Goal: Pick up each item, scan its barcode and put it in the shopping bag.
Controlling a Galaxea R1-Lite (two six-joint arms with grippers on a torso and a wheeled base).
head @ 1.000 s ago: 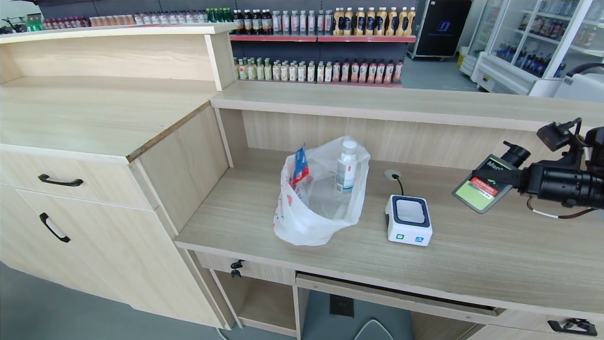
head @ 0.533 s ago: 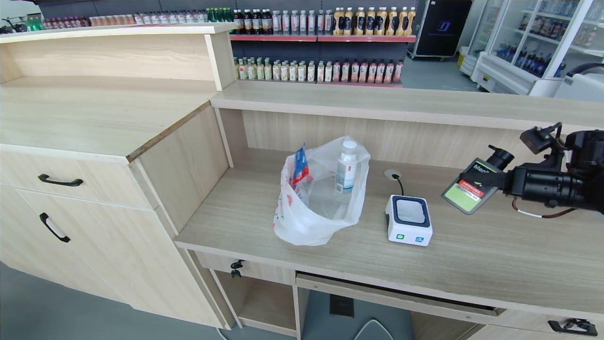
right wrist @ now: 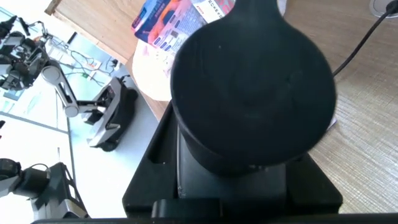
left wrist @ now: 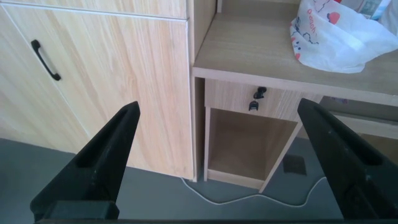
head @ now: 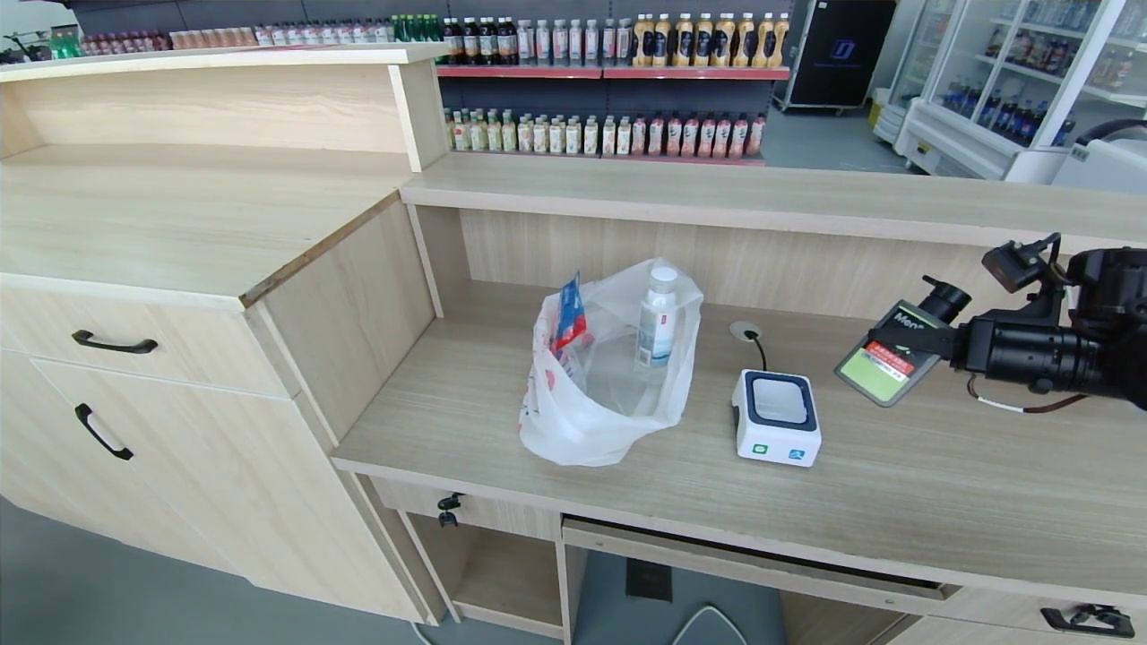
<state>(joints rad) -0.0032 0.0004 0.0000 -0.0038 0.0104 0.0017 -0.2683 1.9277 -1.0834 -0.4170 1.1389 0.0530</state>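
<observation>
**Right arm brought the pack nearer the scanner**

Leftward is where your right gripper [head: 907,343] travelled over the last second, taking the flat green pack [head: 883,367] with it. The pack had hung slightly further to the right and a little higher. At this moment it was held in the air above the counter [head: 896,488], near the scanner [head: 776,417] but off to its right and not over the glass. Most of that shift came in the first half second, and the drift since was slight. Nothing else on the counter had shifted.

The right fingers were clamped on the pack's upper edge, with the pack tilted and its printed face turned up towards the head camera. Where the barcode sat could not be made out.

Your left gripper [left wrist: 217,155] was held high beside the cabinet [left wrist: 112,93], off the counter's left front corner, with its fingers spread wide and nothing between them.

The shopping bag [head: 582,421] stood open to the left of the scanner, with a bottle [head: 659,318] and a red-and-blue packet [head: 567,318] already inside it.

You were probably in the carry-to-scan step for this pack. It had yet to pass over the scanner window, likely with a face turned down towards the glass, before going on to the bag.
</observation>
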